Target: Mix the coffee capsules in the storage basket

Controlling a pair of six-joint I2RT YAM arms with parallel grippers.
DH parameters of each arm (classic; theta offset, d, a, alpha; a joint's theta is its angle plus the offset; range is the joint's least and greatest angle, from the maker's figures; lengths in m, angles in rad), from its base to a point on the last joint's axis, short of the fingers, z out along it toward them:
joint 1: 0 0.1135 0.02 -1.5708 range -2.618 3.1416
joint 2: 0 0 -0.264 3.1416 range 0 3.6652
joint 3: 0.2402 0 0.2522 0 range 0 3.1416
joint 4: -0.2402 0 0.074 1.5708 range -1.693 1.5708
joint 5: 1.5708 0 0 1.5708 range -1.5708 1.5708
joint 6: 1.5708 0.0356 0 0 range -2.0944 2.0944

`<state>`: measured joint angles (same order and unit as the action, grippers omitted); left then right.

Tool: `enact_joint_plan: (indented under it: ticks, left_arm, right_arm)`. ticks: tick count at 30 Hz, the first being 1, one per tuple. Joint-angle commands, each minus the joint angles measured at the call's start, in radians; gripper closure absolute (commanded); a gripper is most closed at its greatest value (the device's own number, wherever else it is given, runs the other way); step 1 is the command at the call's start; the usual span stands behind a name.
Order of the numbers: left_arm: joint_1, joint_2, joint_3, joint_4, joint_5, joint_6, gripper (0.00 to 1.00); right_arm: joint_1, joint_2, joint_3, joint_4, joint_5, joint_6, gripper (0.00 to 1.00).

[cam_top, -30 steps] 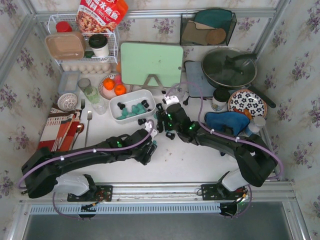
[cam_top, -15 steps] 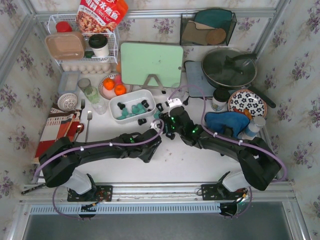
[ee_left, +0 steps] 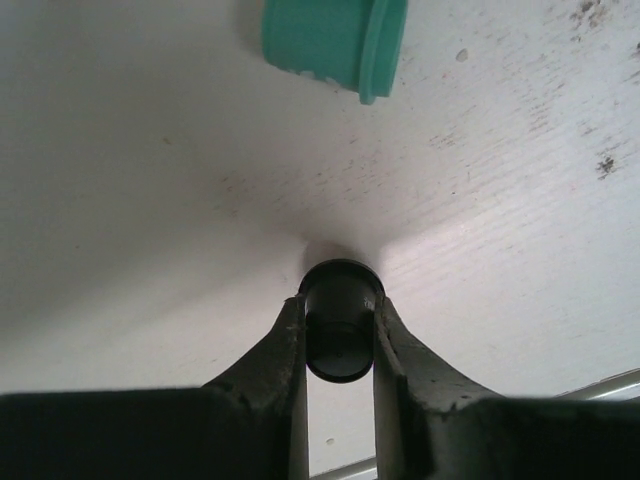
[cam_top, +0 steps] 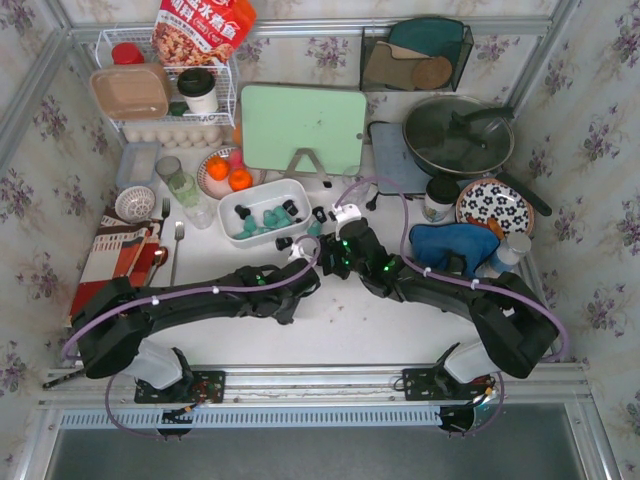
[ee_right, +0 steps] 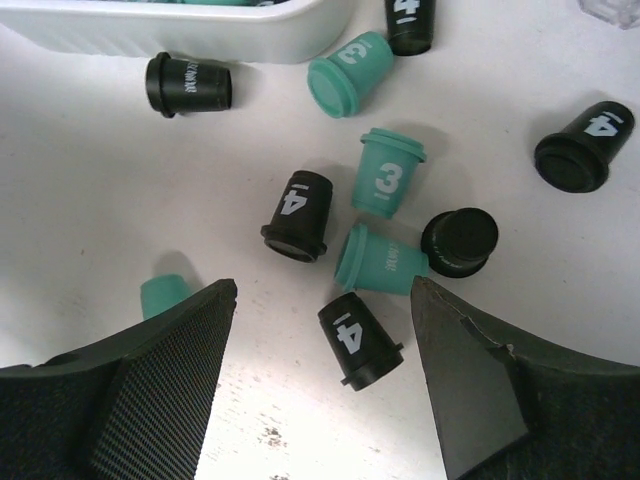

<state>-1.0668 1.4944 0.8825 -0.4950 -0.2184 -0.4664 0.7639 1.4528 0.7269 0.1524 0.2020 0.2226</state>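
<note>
The white storage basket (cam_top: pixel 262 192) sits left of centre and holds several teal and black coffee capsules (cam_top: pixel 266 220). More capsules lie loose on the table to its right. In the left wrist view my left gripper (ee_left: pixel 338 306) is shut on a black capsule (ee_left: pixel 340 322) resting on the table, and a teal capsule (ee_left: pixel 335 42) lies beyond it. My right gripper (ee_right: pixel 320 298) stands open over a loose cluster, with a black capsule marked 4 (ee_right: pixel 360 342) between its fingers. The basket's rim (ee_right: pixel 180 32) runs along the top of that view. From above, both grippers (cam_top: pixel 303 283) (cam_top: pixel 330 262) sit just below the basket.
A green cutting board (cam_top: pixel 303 125) stands behind the basket. A plate of oranges (cam_top: pixel 225 172) and a glass (cam_top: pixel 182 186) are to its left. A lidded pan (cam_top: pixel 458 135), patterned plate (cam_top: pixel 493 205) and blue cloth (cam_top: pixel 455 243) lie to the right. Cutlery (cam_top: pixel 150 262) lies at left.
My left gripper has closed onto the black capsule, and its arm has shifted slightly. The right gripper has stayed open over the loose capsules, barely moving.
</note>
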Motion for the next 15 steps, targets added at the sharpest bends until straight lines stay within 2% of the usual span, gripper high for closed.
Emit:
enact_joint_plan:
  ticks: [1, 7, 11, 15]
  left_arm:
    - [0.002, -0.024, 0.037, -0.034, -0.082, -0.055, 0.84]
    - [0.061, -0.037, 0.114, -0.074, -0.159, -0.06, 0.85]
    - [0.221, -0.03, 0.181, -0.08, -0.118, -0.003, 0.85]
    - [0.396, -0.017, 0.236, -0.016, -0.024, 0.035, 0.85]
  right_arm:
    - [0.0, -0.006, -0.001, 0.043, -0.048, 0.007, 0.22]
    - [0.0, -0.009, -0.007, 0.051, -0.076, 0.016, 0.22]
    - [0.0, -0.017, -0.012, 0.054, -0.087, 0.019, 0.22]
    - [0.0, -0.022, -0.025, 0.075, -0.104, 0.023, 0.22]
